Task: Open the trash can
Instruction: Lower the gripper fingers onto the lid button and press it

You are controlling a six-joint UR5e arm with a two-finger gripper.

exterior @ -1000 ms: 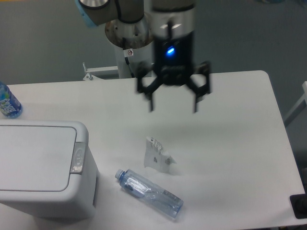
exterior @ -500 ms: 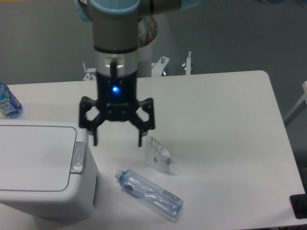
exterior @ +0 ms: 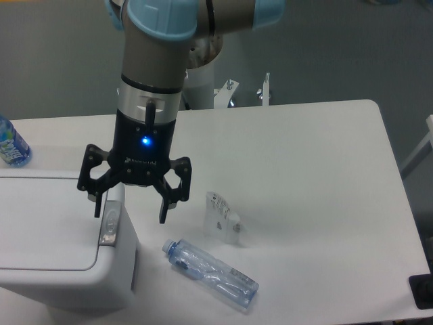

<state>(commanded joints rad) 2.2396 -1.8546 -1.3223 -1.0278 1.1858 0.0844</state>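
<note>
While its lid lies flat, trash can (exterior: pixel 54 237) button strip facing right (lengthwise front-to-back), tool (exterior: pixel 130 206) spread open above.

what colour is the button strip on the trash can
Grey, on the white trash can; the button strip shows in the fixed camera view.

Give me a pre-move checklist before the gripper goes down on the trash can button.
1. Gripper open, holding nothing: ok.
2. Trash can lid closed flat: ok.
3. Grey button strip visible and uncovered: ok.
4. One fingertip lined up over the strip: not yet, height above it cannot tell.
5. Lying bottle and crumpled wrapper clear of the bin: ok.
6. Upright bottle behind the bin, apart from the lid: ok.
</note>
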